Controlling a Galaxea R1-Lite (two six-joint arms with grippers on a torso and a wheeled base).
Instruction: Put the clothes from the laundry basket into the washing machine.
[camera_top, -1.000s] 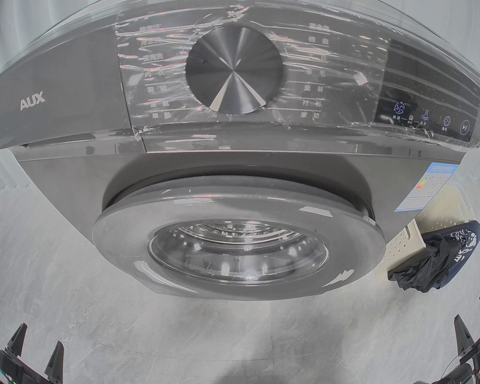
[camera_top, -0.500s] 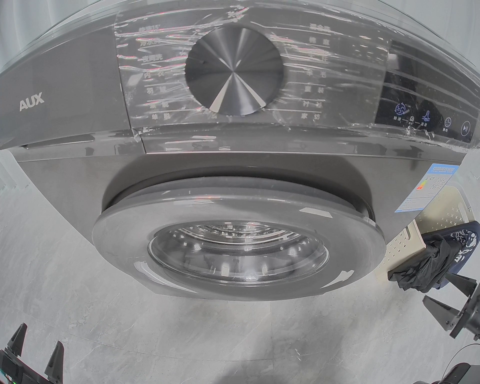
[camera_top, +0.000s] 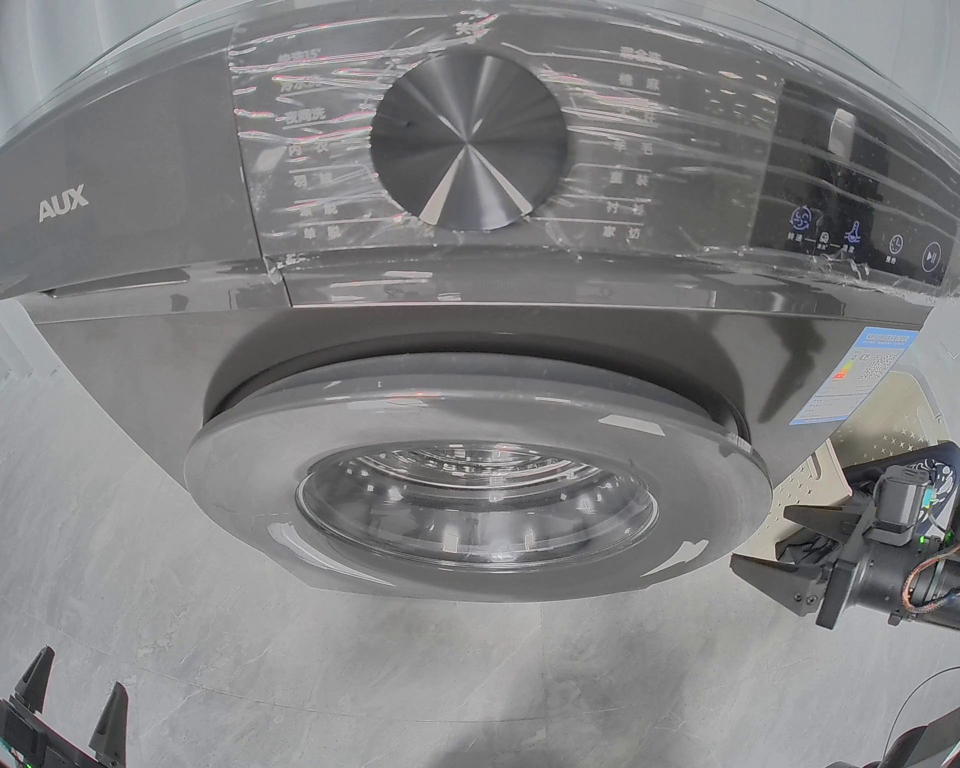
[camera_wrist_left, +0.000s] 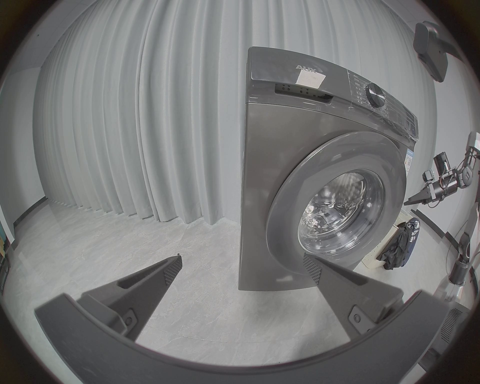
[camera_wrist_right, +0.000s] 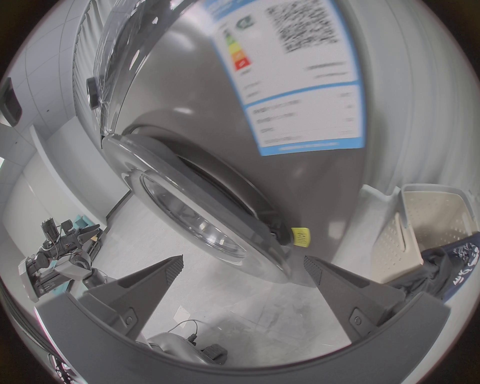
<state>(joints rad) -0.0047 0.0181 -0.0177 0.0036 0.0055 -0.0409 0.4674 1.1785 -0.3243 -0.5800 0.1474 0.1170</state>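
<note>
At 4 o'clock of shut grey glass-doored washing machine (camera_top: 480, 500): dark crumpled clothes (camera_wrist_right: 434, 274) in beige perforated plastic laundry basket (camera_top: 890, 420). Wide-spread right gripper (camera_top: 765, 540) near door rim (camera_top: 735, 470); left gripper (camera_top: 80, 685) wide, 7 o'clock. Risk: grasp slips off smooth rim.

Washing machine (camera_top: 480, 330) stands centre, door (camera_top: 250, 450) on its front. Laundry basket (camera_top: 890, 420) sits on the floor (camera_top: 400, 660) just right of the machine, clothes (camera_wrist_right: 430, 277) draped over its front rim. Right gripper (camera_top: 760, 538) hangs before the basket, near the door's right edge. Left gripper (camera_top: 80, 670) sits low at left, well apart from the machine.
</note>
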